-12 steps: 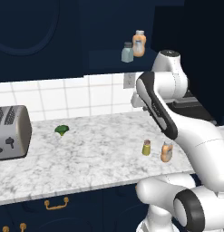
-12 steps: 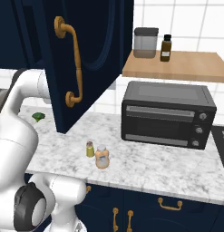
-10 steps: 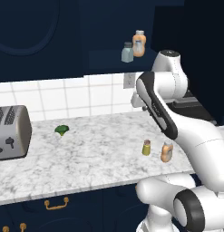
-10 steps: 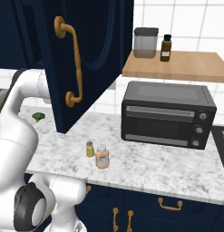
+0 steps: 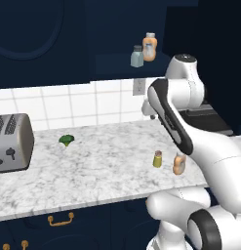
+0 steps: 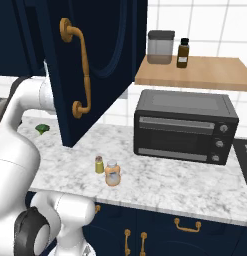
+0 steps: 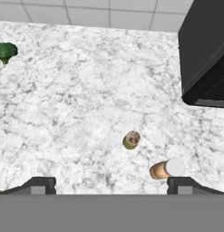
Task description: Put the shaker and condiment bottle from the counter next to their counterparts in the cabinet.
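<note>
Well, the gripper [image 7: 111, 183] hangs above the counter [image 7: 72, 99] with its jaws spread wide and nothing between them; in the hand view its two dark tips sit at the bottom left and bottom right of the frame. Just above them, right of centre, stands the shaker [image 7: 131, 140], seen from on top, and below and to its right the condiment bottle [image 7: 165, 169], its pale cap close to the right-hand tip but not clearly touching it. A piece of broccoli [image 7: 5, 51] lies in the upper left of that frame, and a black oven [image 7: 205, 54] fills the upper right corner.

From the left base view, the shaker [image 5: 157, 158] and the condiment bottle [image 5: 179, 163] stand upright, just beside each other, at the lower right of the marble, near its front edge. High in the frame, right of centre, the pale shaker [image 5: 136, 56] and wide orange bottle [image 5: 150, 47] sit together on the shelf of the cabinet [image 5: 122, 66]. A toaster [image 5: 12, 142] is at the left edge.

In the right base view, the open cabinet door [image 6: 90, 60] hangs above the two small containers, shaker [image 6: 99, 164] left of bottle [image 6: 112, 174].
</note>
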You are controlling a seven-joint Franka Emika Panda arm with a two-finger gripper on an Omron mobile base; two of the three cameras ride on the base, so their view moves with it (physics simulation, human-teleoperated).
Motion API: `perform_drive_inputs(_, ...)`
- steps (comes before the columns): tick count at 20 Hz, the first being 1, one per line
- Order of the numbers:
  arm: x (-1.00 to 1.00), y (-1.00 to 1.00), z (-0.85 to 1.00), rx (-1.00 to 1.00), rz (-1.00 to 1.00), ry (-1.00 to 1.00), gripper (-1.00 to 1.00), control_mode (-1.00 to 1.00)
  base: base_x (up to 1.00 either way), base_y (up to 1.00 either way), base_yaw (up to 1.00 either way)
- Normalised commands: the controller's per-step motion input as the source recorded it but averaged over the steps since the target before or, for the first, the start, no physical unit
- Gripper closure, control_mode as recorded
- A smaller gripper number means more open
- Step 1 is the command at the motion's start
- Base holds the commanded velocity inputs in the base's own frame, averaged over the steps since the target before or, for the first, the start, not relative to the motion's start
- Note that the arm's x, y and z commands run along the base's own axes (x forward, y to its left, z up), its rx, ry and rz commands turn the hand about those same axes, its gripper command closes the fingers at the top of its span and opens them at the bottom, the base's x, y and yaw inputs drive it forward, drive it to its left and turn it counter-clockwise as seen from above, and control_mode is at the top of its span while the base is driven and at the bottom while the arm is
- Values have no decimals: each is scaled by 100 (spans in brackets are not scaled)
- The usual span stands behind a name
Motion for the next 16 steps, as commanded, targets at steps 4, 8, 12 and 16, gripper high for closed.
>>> perform_drive_inputs(4,-20,1,0,0,-7,-12,-100,-100,0,0,0)
perform_drive_inputs(8,-14,4,0,0,-10,-9,-100,-100,0,0,0)
perform_drive_inputs(12,0,0,-4,0,-13,-1,-100,-100,0,0,0)
perform_drive_inputs(16,0,0,-10,0,-16,0,-100,-100,0,0,0)
